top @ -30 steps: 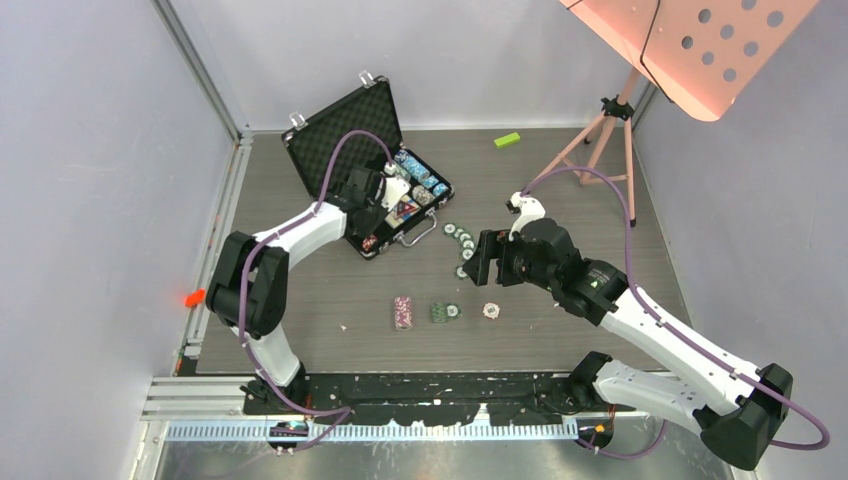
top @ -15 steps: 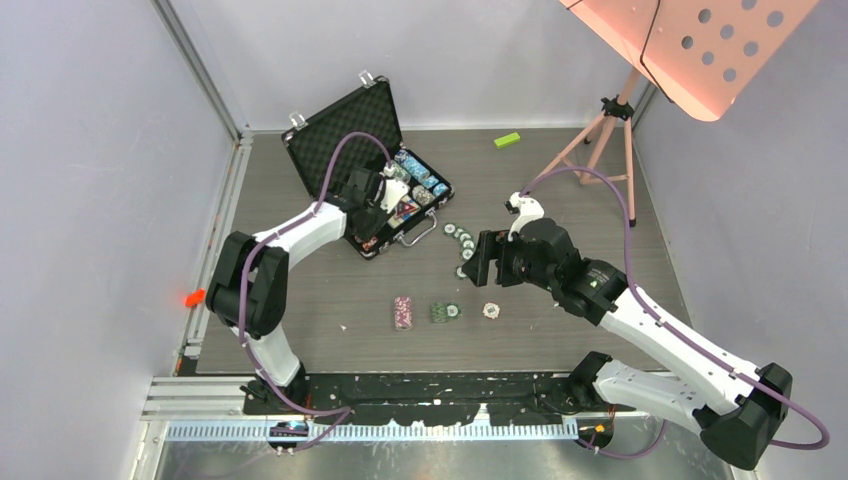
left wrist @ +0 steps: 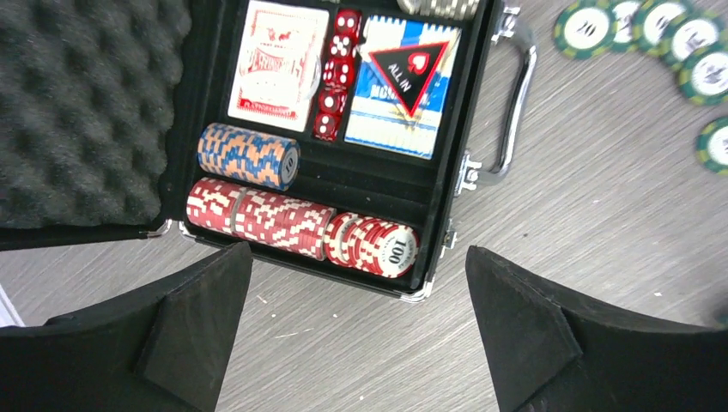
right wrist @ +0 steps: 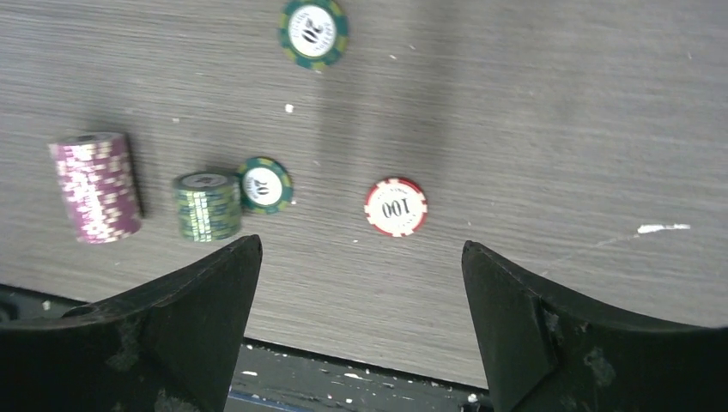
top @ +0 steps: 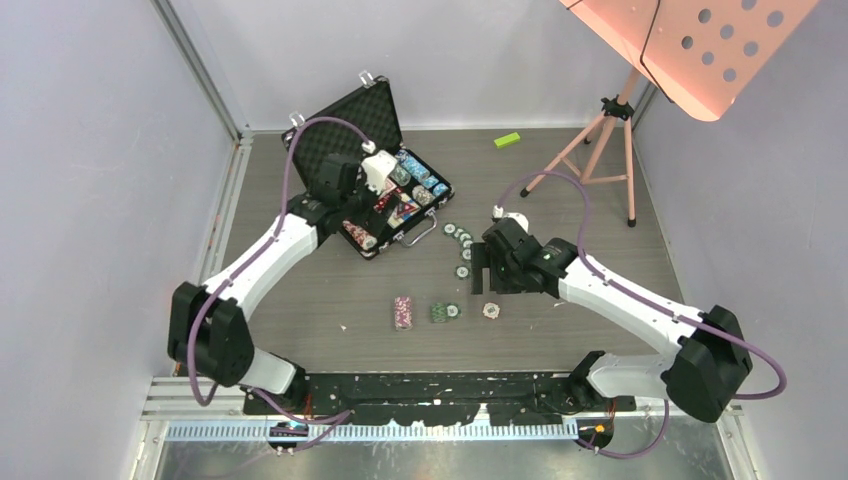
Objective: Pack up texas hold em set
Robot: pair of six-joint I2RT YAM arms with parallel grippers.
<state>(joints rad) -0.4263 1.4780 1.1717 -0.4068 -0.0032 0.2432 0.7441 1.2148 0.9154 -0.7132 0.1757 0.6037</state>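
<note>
Trouble looks likeliest inside the briefcase (top: pixel 370 105), open at far left: its red chip row (left wrist: pixel 283 227) ends in tilted chips that could spill or block closing. Its long axis runs near-left to far-right, with the handle (left wrist: pixel 515 103) facing near-right. The left gripper (left wrist: pixel 356 257) hovers above it, spread and empty. The right gripper (right wrist: pixel 360 249), also spread and empty, hangs over a flat red chip (right wrist: pixel 396 207).

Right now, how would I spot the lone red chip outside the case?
From the open black briefcase, come toward the arm bases to a short row: a purple stack, a green stack, then the lone chip lying flat. It is the only red-and-white chip there, marked 100.
</note>
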